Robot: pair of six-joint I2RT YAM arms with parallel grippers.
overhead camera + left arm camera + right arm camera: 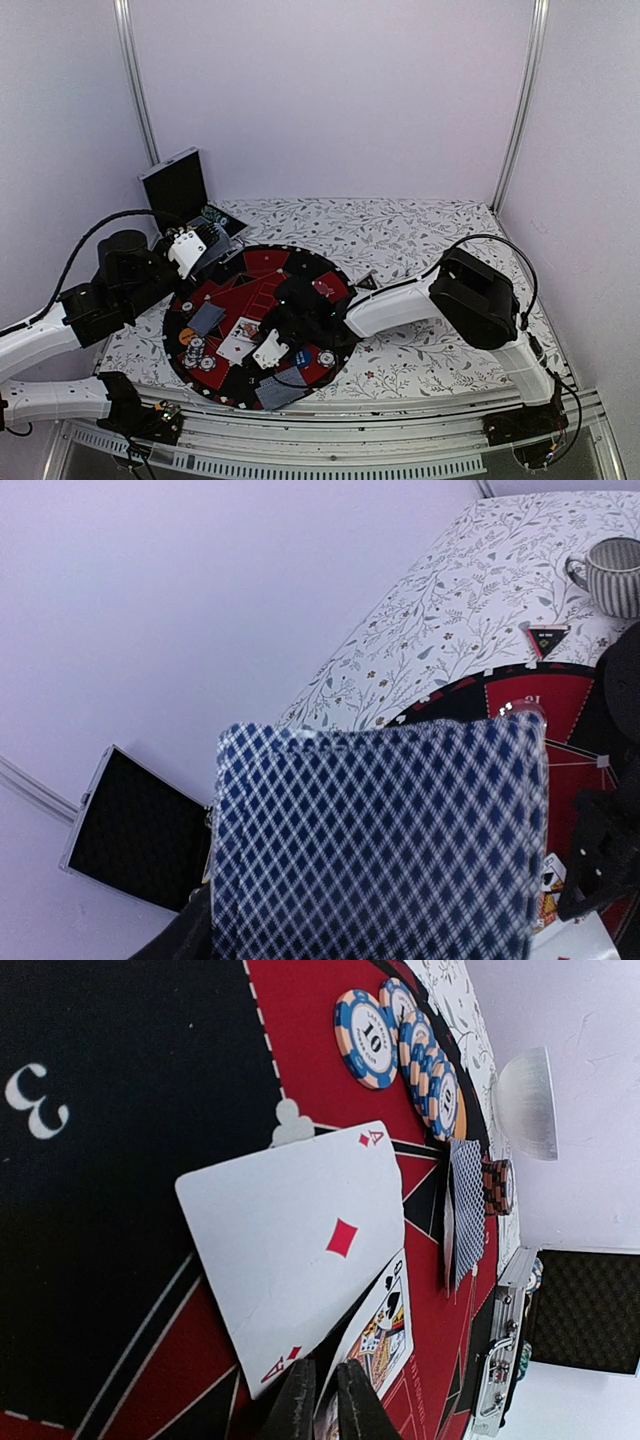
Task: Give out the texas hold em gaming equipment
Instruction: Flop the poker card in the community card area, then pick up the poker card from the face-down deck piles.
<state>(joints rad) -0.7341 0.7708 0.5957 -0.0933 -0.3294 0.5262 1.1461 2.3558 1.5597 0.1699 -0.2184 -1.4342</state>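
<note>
My left gripper (188,250) is raised at the mat's far left edge and shut on grey-blue-backed playing cards (380,840). They fill the left wrist view and hide the fingers. My right gripper (270,352) is low over the round black-and-red mat (262,266), its fingertips a narrow slit apart. Just ahead of its fingertips (300,1405) an ace of diamonds (300,1250) leans on a queen of spades (385,1335). The ace's near corner is beside the left fingertip. A row of blue-and-orange chips (400,1040) lies further along the mat.
The black hinged case (178,185) stands open behind the left arm. The ribbed cup (612,575) sits on the floral tablecloth past the mat. Face-down cards (208,318), chips (197,347) and a blue disc (302,357) lie on the mat. A brown chip stack (497,1187) stands near its rim.
</note>
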